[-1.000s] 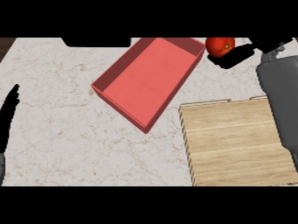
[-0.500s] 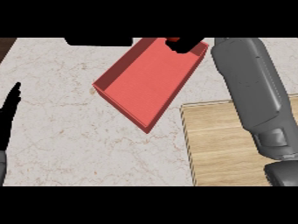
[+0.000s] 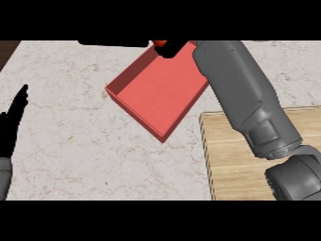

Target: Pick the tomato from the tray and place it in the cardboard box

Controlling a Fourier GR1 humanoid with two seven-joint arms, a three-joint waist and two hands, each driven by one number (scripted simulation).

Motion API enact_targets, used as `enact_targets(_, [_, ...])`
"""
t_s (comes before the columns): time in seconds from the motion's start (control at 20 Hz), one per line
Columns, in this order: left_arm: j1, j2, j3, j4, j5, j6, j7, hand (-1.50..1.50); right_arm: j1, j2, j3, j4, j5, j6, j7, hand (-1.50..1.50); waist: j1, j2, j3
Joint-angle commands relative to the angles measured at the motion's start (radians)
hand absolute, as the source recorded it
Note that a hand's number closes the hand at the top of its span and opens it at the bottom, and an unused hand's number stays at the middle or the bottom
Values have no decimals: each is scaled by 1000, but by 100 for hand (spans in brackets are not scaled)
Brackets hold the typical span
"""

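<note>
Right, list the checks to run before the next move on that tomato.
1. Tomato located: ok. A red sliver shows at the box's far end, against the right robot hand.
2. Hold on the tomato: cannot tell. The view's top edge cuts off most of that hand.
3. Tray settled: ok. It lies flat on the counter.
4. Cardboard box ready to receive: ok. Its floor shows, open from above, near the tray's far corner.
5. Path to the box: cannot tell. The right forearm hangs over part of it.
6. Left robot hand out of the way: ok. It rests open at the left edge.
</note>
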Motion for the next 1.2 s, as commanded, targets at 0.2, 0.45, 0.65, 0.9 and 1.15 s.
enact_targets(0.2, [-42, 26, 20, -5, 14, -26, 26, 0, -47, 37, -39, 206, 16, -150, 68, 150, 24, 10, 0])
enact_targets(0.45, [-77, -24, -23, 26, -21, 5, 12, 0, -49, 44, -68, 289, -44, -149, 56, -150, 46, 19, 0])
enact_targets(0.65, [-66, -25, -24, 37, -25, 3, 4, 0, -60, 44, -96, 285, -60, -154, -6, -150, 35, 15, 0])
enact_targets(0.9, [-26, -18, -10, 16, -10, -6, -28, 0, -37, 33, -149, 243, -98, -220, -134, -150, 37, 16, 1])
enact_targets(1.15, [-78, -45, -37, 11, -46, 26, 45, 0, -40, 23, -254, 206, -203, -258, -206, -150, 13, 10, 2])
